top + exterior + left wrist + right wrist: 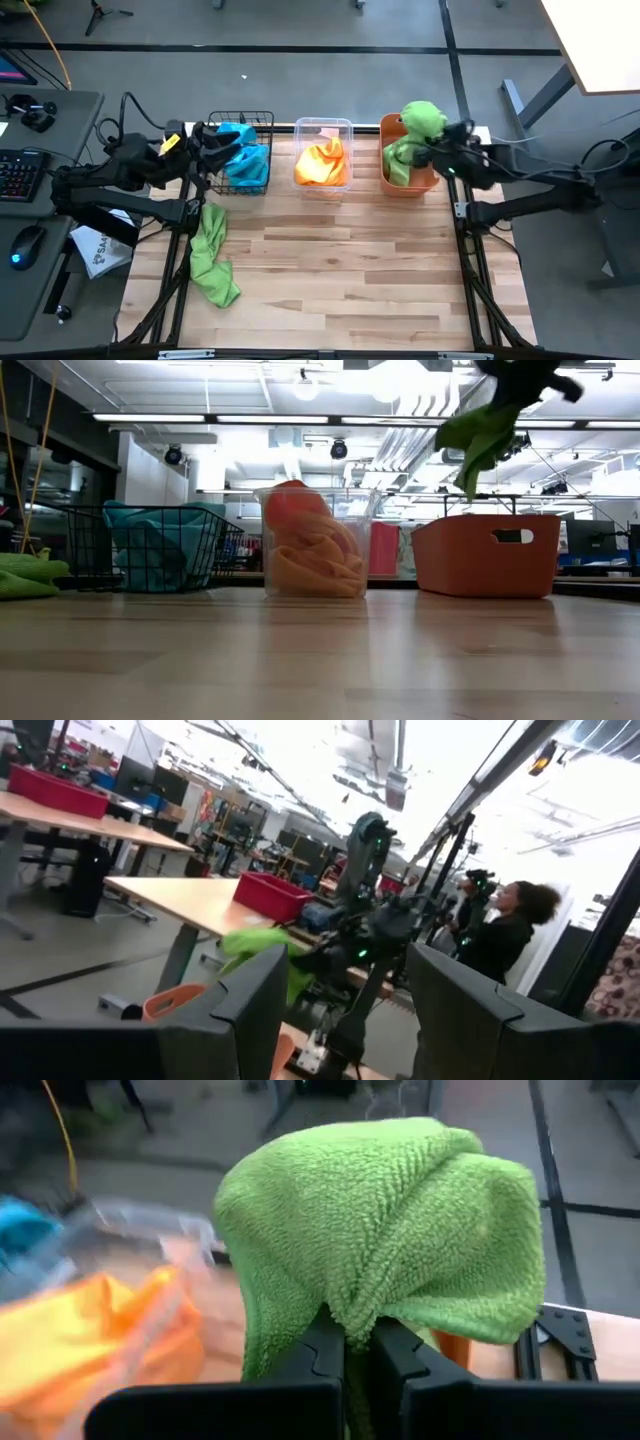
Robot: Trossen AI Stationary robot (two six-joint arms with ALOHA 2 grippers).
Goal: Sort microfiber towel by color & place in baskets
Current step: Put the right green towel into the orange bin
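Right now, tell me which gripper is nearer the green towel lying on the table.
Left. The left gripper is at the wire basket, just beyond that green towel; the right gripper is over the orange bin.

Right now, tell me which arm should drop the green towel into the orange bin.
Right. The right gripper already pinches the green towel above the orange bin. The left gripper, open and empty, sits by the wire basket, far from that bin.

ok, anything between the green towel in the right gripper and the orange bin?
Nothing visible. The right gripper holds the green towel directly above the orange bin, whose top is open; in the high view, green cloth already lies in the bin.
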